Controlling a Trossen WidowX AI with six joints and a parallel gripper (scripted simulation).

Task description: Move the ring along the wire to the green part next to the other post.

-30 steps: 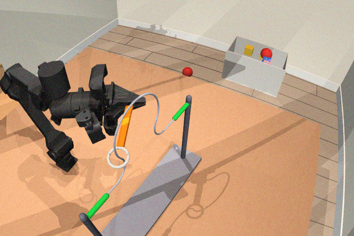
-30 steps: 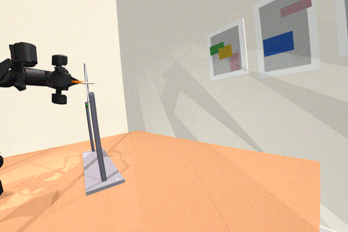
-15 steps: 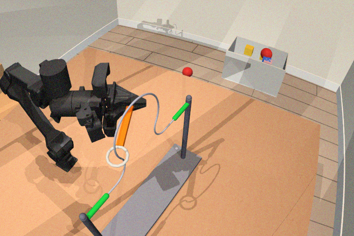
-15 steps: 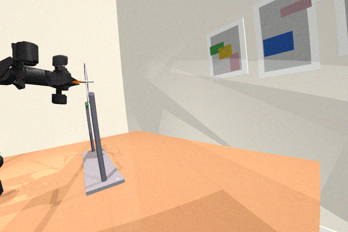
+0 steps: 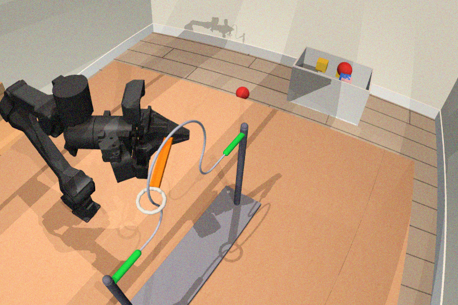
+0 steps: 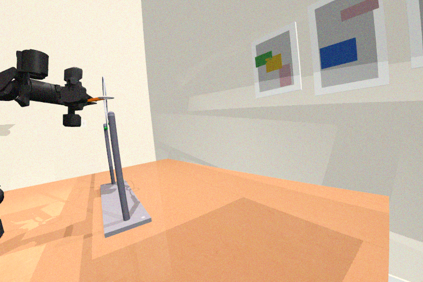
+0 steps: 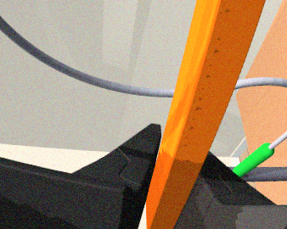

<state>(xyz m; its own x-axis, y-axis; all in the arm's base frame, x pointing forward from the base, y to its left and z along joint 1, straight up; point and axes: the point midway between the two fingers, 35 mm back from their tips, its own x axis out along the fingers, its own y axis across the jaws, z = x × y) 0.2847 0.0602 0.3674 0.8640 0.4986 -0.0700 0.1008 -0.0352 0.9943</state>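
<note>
My gripper (image 5: pixel 184 134) (image 6: pixel 93 101) (image 7: pixel 164 135) is shut on the orange handle (image 5: pixel 160 163) (image 6: pixel 93 99) (image 7: pixel 207 97). The white ring (image 5: pixel 150 212) (image 6: pixel 111 98) lies nearly flat at the handle's far end. The grey wire (image 5: pixel 204 143) (image 6: pixel 103 87) (image 7: pixel 152 92) passes through it, on the stretch between the near green part (image 5: pixel 127 267) and the tall arch. In the top view the wire crosses close to the ring's right side; contact cannot be told. The far green part (image 5: pixel 234 143) joins the far post (image 5: pixel 239 165) (image 6: pixel 109 156). The ring is outside the wrist view.
The near post (image 5: pixel 118 289) (image 6: pixel 118 166) and far post stand on a grey base plate (image 5: pixel 178 251) on the wooden table (image 5: pixel 326 201). The wire's arch rises beside the handle and gripper. A red ball (image 5: pixel 242 92) and grey box (image 5: pixel 308 89) are beyond the table.
</note>
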